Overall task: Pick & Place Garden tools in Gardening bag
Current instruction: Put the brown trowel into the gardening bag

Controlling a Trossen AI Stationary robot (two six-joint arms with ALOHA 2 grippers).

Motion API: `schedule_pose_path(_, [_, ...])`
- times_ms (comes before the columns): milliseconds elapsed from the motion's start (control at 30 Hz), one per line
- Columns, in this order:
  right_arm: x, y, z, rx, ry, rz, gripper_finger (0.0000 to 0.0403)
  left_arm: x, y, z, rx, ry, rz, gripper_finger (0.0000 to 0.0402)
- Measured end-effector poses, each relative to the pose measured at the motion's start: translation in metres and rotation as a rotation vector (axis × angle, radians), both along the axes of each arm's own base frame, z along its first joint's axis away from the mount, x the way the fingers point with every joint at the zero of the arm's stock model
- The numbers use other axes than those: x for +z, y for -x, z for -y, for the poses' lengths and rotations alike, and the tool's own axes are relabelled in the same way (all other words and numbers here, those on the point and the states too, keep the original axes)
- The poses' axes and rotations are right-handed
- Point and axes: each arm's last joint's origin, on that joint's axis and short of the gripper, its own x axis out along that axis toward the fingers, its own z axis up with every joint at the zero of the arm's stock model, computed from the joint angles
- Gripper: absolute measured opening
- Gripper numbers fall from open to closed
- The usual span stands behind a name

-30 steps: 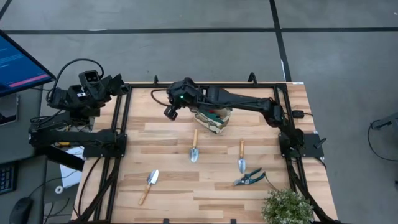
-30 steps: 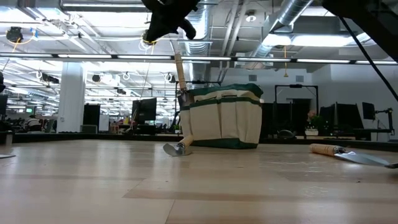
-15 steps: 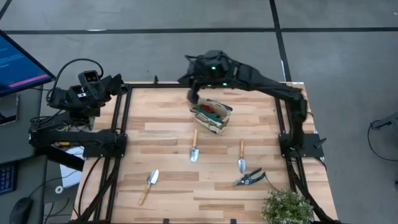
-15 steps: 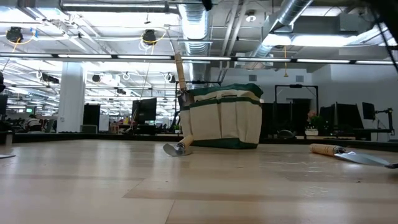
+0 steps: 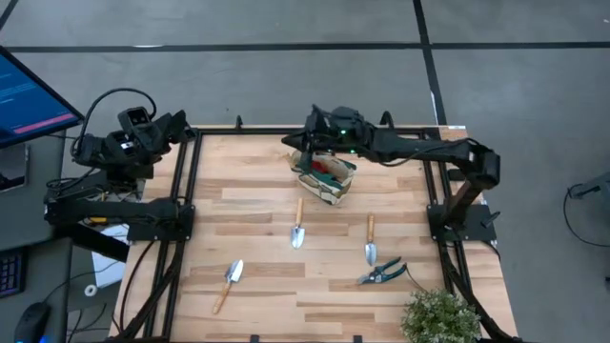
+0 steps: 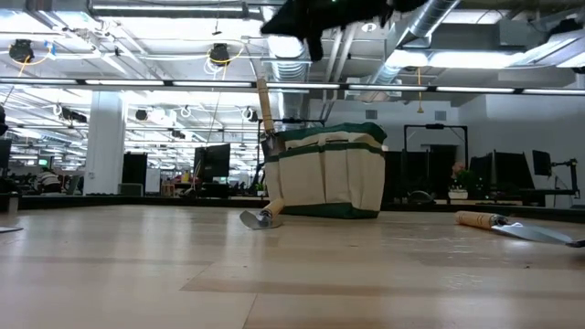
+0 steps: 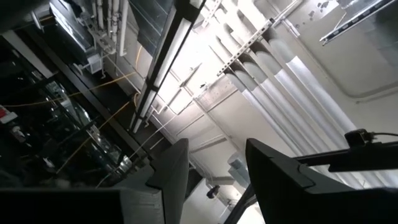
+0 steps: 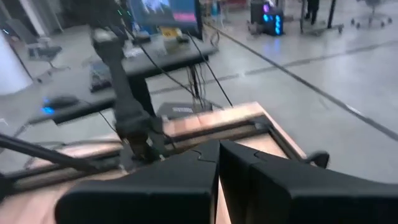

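The beige gardening bag (image 5: 325, 179) with green trim stands on its base at the table's far middle, and it also shows in the low view (image 6: 326, 176). A red-and-black item (image 5: 331, 171) shows inside it. A wooden handle (image 6: 264, 108) stands up at the bag's end. Three trowels (image 5: 297, 225) (image 5: 370, 239) (image 5: 229, 284) and blue-handled shears (image 5: 382, 273) lie flat on the table. My right gripper (image 5: 291, 143) (image 8: 218, 167) is shut and empty. It hangs high over the bag's far side (image 6: 313, 44). My left gripper (image 7: 214, 180) is open and parked off the table's far left corner (image 5: 133, 143).
A green leafy plant (image 5: 439, 316) stands at the near right corner. Black frame rails (image 5: 186, 191) run along the table's left and right sides. Bare wood (image 5: 248, 191) lies left of the bag.
My right gripper has risen from beside the bag's left end. It has swung toward the far edge and then a little toward the right, and now hangs over the bag's far side. The arm has folded back toward its base. The tools and the bag have kept still.
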Motion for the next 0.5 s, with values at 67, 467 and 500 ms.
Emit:
schedule_pose_path(67, [-0.011,-0.006,0.002,-0.001,-0.002,-0.022,0.0000,0.000,0.000,0.000,0.011,-0.006,-0.002,0.0159])
schedule_pose_path(467, [-0.031,-0.013,0.012,0.046,-0.002,-0.090,0.0000,0.000,0.000,0.000,0.040,-0.020,-0.008,0.0159])
schedule_pose_path(500, [-0.032,-0.012,0.013,0.050,-0.006,-0.101,0.0000,0.000,0.000,0.000,0.041,-0.021,-0.008,0.0159])
